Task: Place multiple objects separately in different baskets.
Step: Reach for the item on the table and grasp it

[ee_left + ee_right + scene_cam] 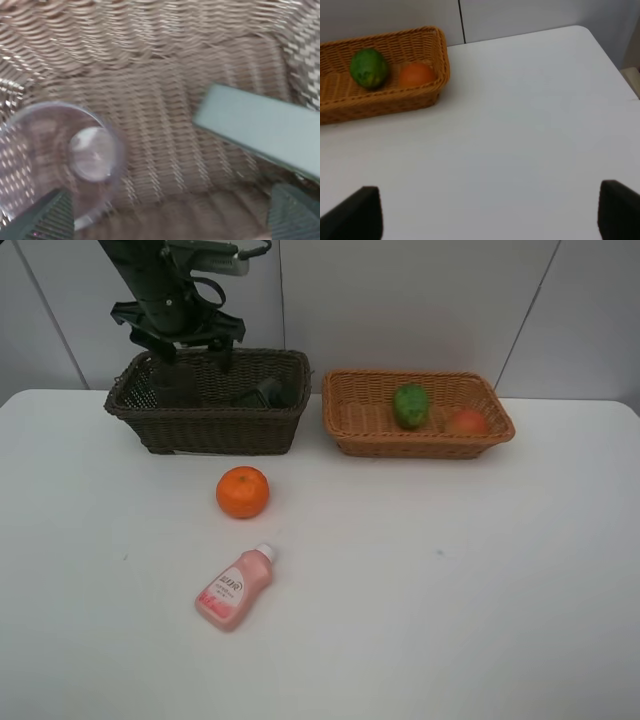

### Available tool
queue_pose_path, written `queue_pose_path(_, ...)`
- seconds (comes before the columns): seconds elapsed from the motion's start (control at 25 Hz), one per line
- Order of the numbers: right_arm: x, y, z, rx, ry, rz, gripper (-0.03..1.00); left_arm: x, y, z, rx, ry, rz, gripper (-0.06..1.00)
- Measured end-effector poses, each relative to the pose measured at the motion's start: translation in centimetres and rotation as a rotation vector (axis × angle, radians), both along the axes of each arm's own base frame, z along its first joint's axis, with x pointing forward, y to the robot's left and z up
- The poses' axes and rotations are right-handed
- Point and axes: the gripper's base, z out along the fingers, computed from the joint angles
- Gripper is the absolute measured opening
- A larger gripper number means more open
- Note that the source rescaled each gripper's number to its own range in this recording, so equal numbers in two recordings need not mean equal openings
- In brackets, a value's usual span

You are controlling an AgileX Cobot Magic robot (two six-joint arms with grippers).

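Two loose — orange (243,492), pink bottle (235,588)

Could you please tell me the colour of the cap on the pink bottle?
The cap is white, seen best in the exterior high view.

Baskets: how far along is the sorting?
Done: green fruit and red-orange fruit lie in the tan basket; cup and grey-green box in the dark basket. In hand: nothing, the left gripper hangs open over it. Left: orange and pink bottle on the table.
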Motion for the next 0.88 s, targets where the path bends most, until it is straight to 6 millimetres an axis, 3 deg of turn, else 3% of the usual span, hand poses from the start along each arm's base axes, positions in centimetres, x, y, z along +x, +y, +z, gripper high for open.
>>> queue_pose_path(0.16,0.0,0.0,0.0,0.0,0.0,0.0,0.88,-2.4,-2.4,1.5,0.006,0.013,-0.064,1.0)
queue_pose_path(0.28,0.0,0.0,0.0,0.0,0.0,0.0,0.88,-4.7,-3.8,1.4,0.017,0.041,-0.113,1.0)
queue_pose_path(0.6,0.0,0.0,0.0,0.0,0.0,0.0,0.88,-10.3,-5.5,-1.1,0.03,0.142,-0.148,1.0)
queue_pose_path(0.88,0.0,0.0,0.0,0.001,0.0,0.001,0.88,-12.1,-6.5,-3.5,-0.01,0.153,-0.011,1.0)
